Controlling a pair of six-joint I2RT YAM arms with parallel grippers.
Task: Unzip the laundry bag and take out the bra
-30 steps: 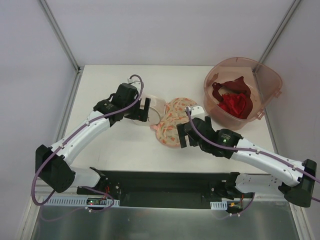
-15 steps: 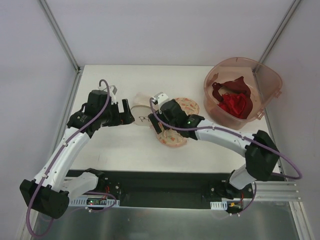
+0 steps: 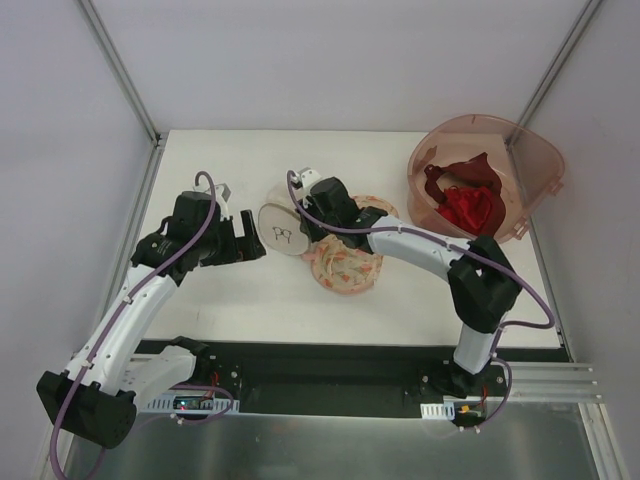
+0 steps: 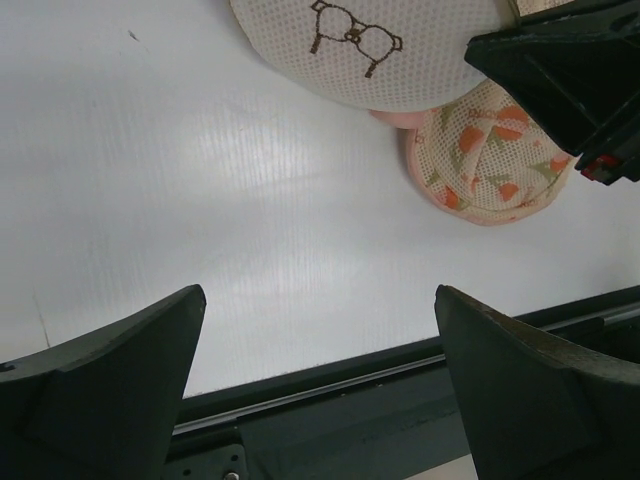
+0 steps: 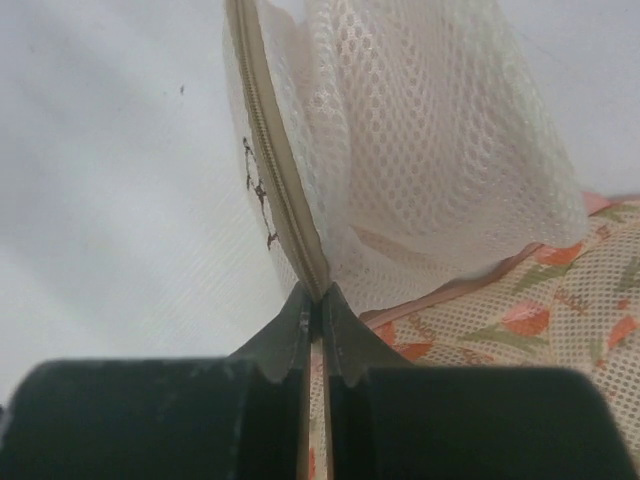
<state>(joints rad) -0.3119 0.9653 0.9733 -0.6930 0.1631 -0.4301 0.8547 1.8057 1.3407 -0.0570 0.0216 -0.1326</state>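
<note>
Top: laundry bag on counter, at 3 o'clock just beside my left gripper; my right gripper at its 3 o'clock rim. Left wrist: left gripper apart, bag at 12 o'clock. Right wrist: right gripper clamped on zip, which runs toward 12.

Bright, even, diffuse light fills all three views. The white matte table carries only faint, soft-edged shadows, and shows a pale sheen at its middle in the left wrist view. In the right wrist view, the right gripper has its black fingers blurred near the lens, while the cream-white mesh laundry bag is sharp.
</note>
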